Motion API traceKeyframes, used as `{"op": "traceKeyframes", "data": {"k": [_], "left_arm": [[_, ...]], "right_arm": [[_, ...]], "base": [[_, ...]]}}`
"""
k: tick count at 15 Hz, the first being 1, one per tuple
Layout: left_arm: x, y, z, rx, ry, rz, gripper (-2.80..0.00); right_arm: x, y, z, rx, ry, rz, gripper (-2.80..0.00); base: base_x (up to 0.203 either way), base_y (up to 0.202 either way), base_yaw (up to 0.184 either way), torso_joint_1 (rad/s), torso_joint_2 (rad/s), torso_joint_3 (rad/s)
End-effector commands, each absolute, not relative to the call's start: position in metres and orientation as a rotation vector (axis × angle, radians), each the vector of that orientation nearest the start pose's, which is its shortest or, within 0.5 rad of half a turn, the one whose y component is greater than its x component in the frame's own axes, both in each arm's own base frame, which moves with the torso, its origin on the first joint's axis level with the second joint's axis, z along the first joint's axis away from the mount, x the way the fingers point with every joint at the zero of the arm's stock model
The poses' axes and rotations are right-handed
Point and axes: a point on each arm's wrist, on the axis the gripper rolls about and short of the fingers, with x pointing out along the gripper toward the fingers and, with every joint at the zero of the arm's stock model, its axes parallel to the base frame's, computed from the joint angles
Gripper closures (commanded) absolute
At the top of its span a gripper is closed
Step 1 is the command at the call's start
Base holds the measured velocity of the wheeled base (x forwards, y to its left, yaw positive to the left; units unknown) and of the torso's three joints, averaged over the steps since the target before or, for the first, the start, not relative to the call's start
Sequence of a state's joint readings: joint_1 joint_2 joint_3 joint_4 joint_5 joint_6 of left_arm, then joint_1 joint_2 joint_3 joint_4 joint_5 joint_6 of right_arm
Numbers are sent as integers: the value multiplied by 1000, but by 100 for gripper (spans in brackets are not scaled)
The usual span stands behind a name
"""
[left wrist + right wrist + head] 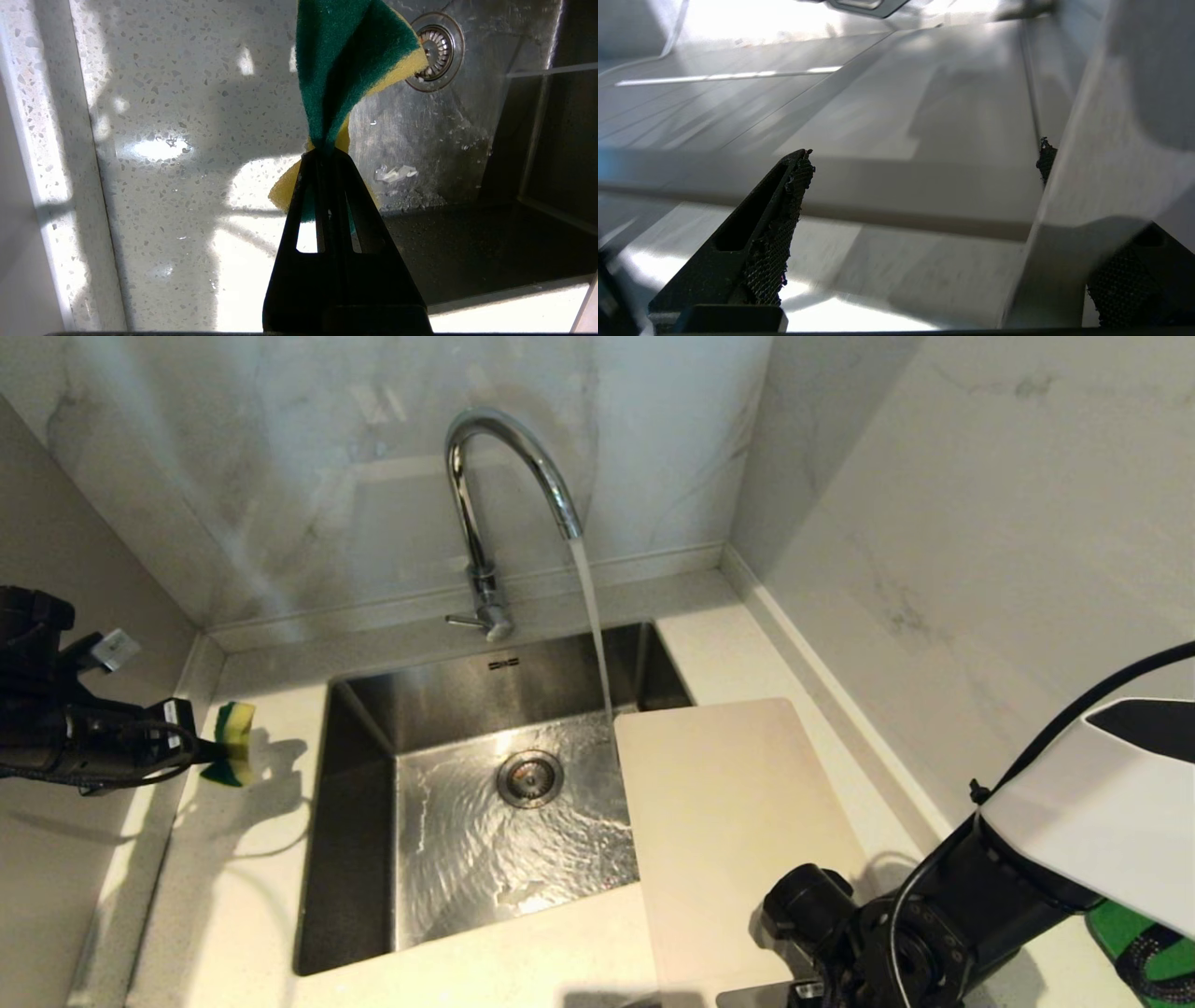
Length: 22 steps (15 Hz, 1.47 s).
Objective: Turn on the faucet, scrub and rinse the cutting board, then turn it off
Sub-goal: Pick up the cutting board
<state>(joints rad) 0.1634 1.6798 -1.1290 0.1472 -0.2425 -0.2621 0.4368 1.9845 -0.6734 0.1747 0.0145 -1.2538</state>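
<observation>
Your left gripper [201, 751] pinches a green-yellow sponge [233, 744] beside the steel sink [359, 821]. The cream plastic cutting board [738, 831] lies lengthwise front-to-back, overhanging the sink's right edge. Your right gripper [920, 196] spreads wide, empty, near the board.

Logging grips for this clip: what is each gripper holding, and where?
Left gripper pinches the green-and-yellow sponge across its middle. Right gripper is open, holding nothing.

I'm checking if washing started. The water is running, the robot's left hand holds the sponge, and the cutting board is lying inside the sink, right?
Not quite: the head view shows the cutting board on the counter beside the sink, its edge overhanging the basin.
</observation>
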Motion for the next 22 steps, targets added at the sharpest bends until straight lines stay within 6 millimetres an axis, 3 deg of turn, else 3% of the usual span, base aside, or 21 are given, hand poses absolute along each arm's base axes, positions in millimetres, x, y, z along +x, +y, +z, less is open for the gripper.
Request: {"op": "traceKeyframes", "data": {"k": [1,3,4,14,22], "left_arm": [[296,44,205,-395,695,15,0],[296,43,205,-397,696,15,0],[295,43,205,-398,696,16,0],[295,43,208,-414,685,20,0],[296,41,227,-429,594,-86,0]], "right_arm": [[221,105,17,-1307,1035,1259,-280],[220,105,16,-1311,1033,1259,-280],[220,106,16,-1316,1034,1255,0],[220,108,21,-1334,1013,1244,0],[201,99,66,-1364,867,1125,0]], "base": [[0,0,0,0,0,0],[0,0,0,0,0,0],[0,0,0,0,0,0],[0,0,0,0,0,0],[0,0,0,0,0,0]]}}
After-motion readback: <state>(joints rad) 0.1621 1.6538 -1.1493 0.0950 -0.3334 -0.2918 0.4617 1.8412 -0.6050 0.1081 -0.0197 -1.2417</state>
